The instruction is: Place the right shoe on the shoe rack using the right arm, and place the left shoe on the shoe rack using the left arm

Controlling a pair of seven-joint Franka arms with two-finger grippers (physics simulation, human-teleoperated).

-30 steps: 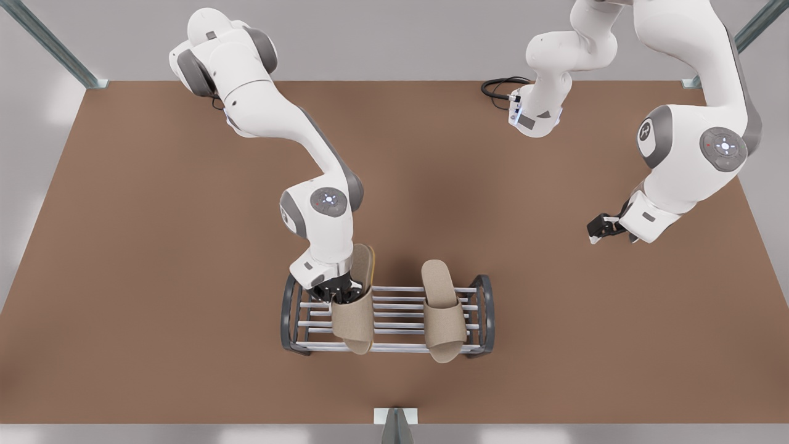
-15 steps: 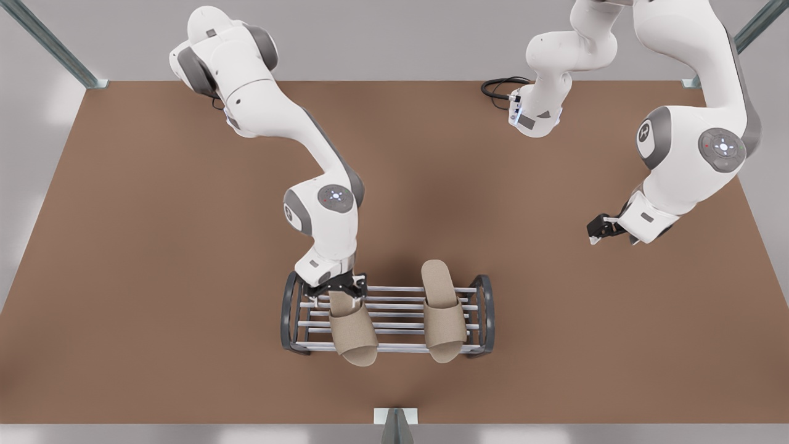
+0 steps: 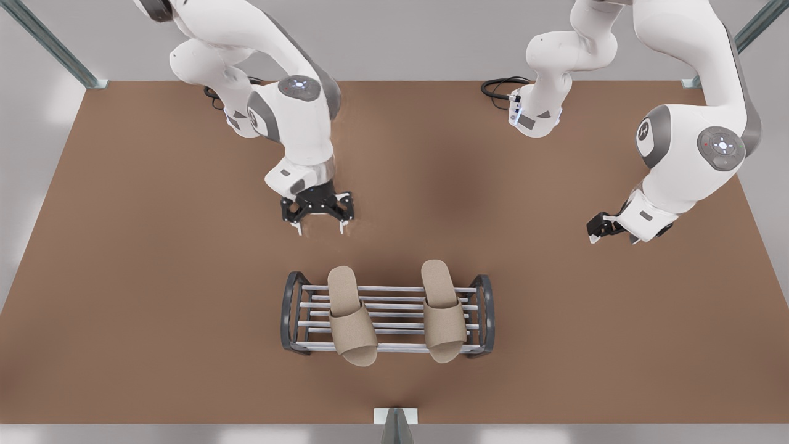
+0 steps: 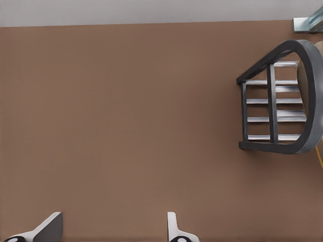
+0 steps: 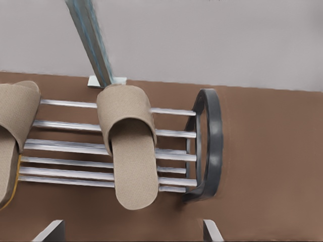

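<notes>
The fingers of the right gripper are spread wide and hold nothing. It hangs over the bare bench at about 11 o'clock from the shoe rack. The left gripper waits well off at 2 o'clock from the rack, its fingers also apart and empty.

Both slippers lie across the bars. You have the right shoe toward the rack's 9 o'clock end and the left shoe toward its 3 o'clock end. They sit side by side and apart, toes overhanging the 6 o'clock bar. By the look of it, both placements are done. All that seems left for you is parking the arms.
</notes>
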